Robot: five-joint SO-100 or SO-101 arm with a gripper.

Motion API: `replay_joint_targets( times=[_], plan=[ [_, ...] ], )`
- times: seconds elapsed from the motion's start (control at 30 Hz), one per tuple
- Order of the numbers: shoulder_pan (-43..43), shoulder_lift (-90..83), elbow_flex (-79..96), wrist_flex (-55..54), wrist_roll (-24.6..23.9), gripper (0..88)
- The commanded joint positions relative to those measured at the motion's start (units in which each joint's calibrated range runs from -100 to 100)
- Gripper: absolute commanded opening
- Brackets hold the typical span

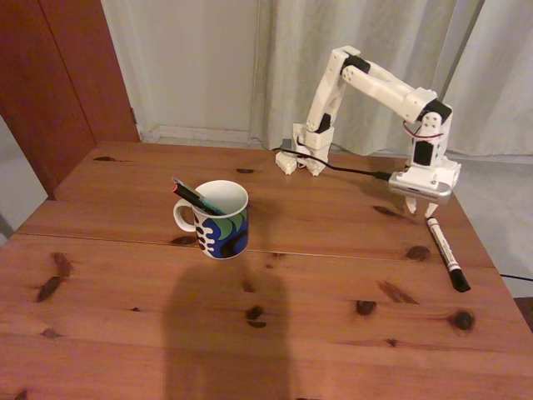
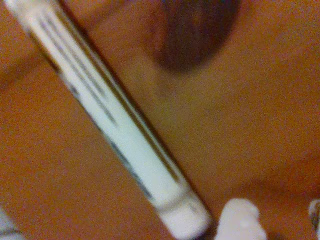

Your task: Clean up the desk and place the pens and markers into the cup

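Pale curtains hang behind a reddish-brown pine desk (image 1: 125, 292) marked with dark knots and a seam running across it. I am the white arm clamped at the far edge, and my fingers (image 1: 420, 205) hang spread apart and empty just above the near end of the white marker (image 1: 444, 249), which lies flat on the desk at the right side of the fixed view, its black cap pointing toward the front edge. In the wrist view the marker (image 2: 107, 117) runs as a blurred pale diagonal, with one white fingertip (image 2: 242, 220) just beside its rounded end.

I judge the marker light, stiff and smooth, so it could roll or slip if pinched off centre. The thicker white barrel, somewhat back from the end, looks like the best place to close on, squarely across its width.

The cup (image 1: 221, 218) stands well apart, toward the left of the fixed view, handle facing left. A black pen with a red end (image 1: 190, 194) already leans inside it, with what looks like a teal one beside it. Those sticks take up part of the opening, so the marker will need to go in on the free side. A black cable trails from my base, and nothing lies between the marker and the cup.
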Motion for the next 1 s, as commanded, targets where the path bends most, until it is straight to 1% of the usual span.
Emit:
replay_joint_targets(
  times=[0.0,0.27,0.53,0.83,0.97],
  plan=[
    [-2.9,-0.3,-3.7,2.2,1.3,11.2],
    [-5.6,3.9,-7.5,1.5,1.5,11.3],
    [-4.8,7.3,-15.3,1.1,6.8,11.3],
    [-1.3,12.6,-21.7,-10.9,7.0,10.6],
    [-0.2,14.8,-23.7,-14.5,6.8,10.6]
  ],
)
